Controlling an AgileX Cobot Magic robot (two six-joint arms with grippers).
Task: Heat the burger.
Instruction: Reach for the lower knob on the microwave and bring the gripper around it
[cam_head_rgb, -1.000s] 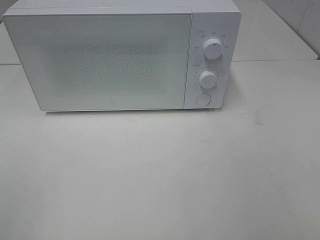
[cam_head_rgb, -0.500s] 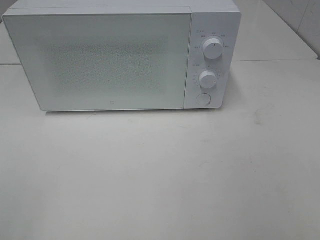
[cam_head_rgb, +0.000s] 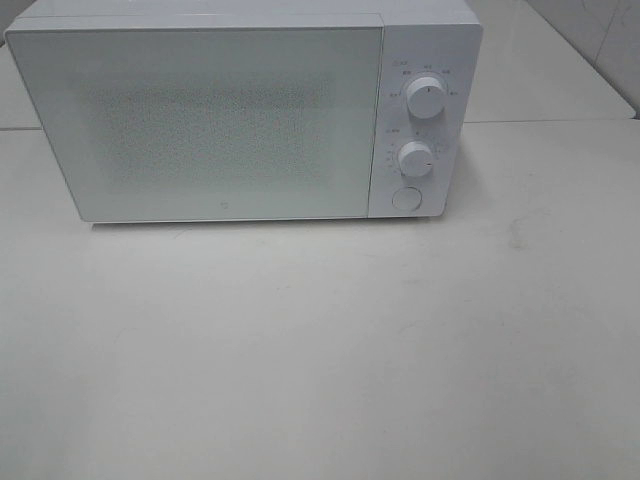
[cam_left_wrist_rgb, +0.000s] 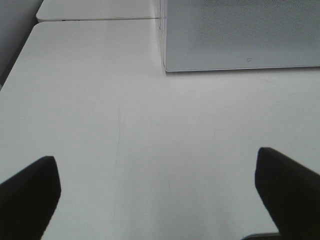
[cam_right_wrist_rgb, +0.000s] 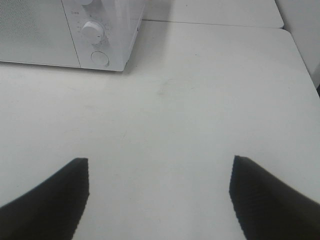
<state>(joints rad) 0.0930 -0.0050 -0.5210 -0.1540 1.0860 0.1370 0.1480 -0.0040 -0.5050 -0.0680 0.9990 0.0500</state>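
**A:** What stands on the table?

**B:** A white box-shaped microwave oven (cam_head_rgb: 240, 110) sits at the far side of the flat white table (cam_head_rgb: 320, 350), a little left of the middle. Its wide, pale, speckled door (cam_head_rgb: 200, 125) is closed and covers most of the front.

**A:** And the controls?

**B:** They are on the panel at the oven's right end. A round white upper knob (cam_head_rgb: 427, 100) sits above a round white lower knob (cam_head_rgb: 414, 158). A round white push button (cam_head_rgb: 405, 197) is at the bottom.

**A:** Where is the burger?

**B:** I cannot tell. It shows in no view, and nothing can be made out through the speckled pane.

**A:** How does the left gripper stand?

**B:** The left gripper (cam_left_wrist_rgb: 155, 155) is over bare table, on the near side of the oven's left front corner. Its two dark fingers (cam_left_wrist_rgb: 30, 195) are spread wide with only tabletop between them, so the jaws are open and hold nothing.

**A:** And the right gripper?

**B:** Much the same. The right gripper (cam_right_wrist_rgb: 159, 159) is over bare table, nearer than the oven's control end and off to its right. Its dark fingers (cam_right_wrist_rgb: 270, 200) are well apart and nothing is clasped. A faint smudge marks the table between it and the oven.
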